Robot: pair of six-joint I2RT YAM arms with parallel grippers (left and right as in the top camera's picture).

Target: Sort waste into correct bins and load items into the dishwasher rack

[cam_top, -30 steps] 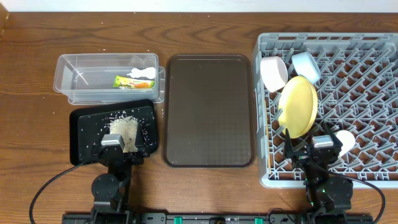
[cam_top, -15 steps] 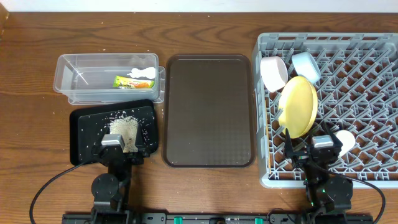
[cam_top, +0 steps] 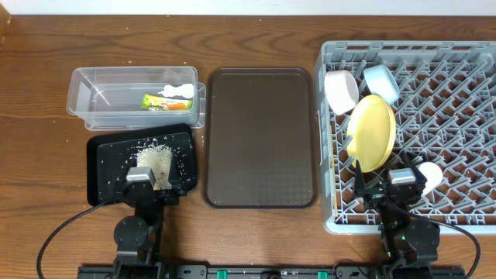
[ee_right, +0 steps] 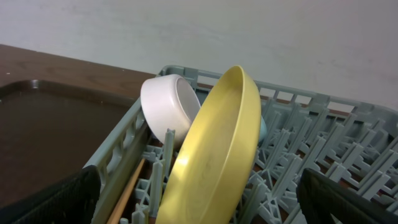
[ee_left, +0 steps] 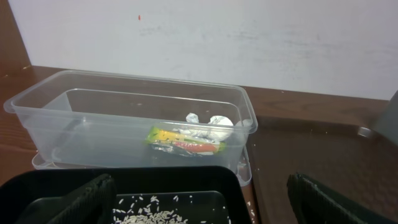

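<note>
The left pincer [ee_left: 206, 191] is wide open and holds nothing, near the front left corner of the surface [cam_top: 43, 46]. The right pincer [ee_right: 205, 199] is open and empty too, near the front right corner. The small green-and-yellow snack wrapper [ee_left: 183, 142] lies in the clear plastic tub [cam_top: 84, 80]. The round yellow plate [cam_top: 370, 132] stands in the big grey plastic rack [cam_top: 465, 116]. Almost all looks done, so check slowly for stray bits first.

Both arms sit folded low over their bases, wrists pointing away from the robot. The left pincer [cam_top: 153, 186] has its fingers [ee_left: 81, 199] spread wide with nothing between them. The right pincer [cam_top: 390, 188] is likewise spread, its dark fingers [ee_right: 56, 199] showing at the lower corners of its wrist view, gripping nothing.
</note>
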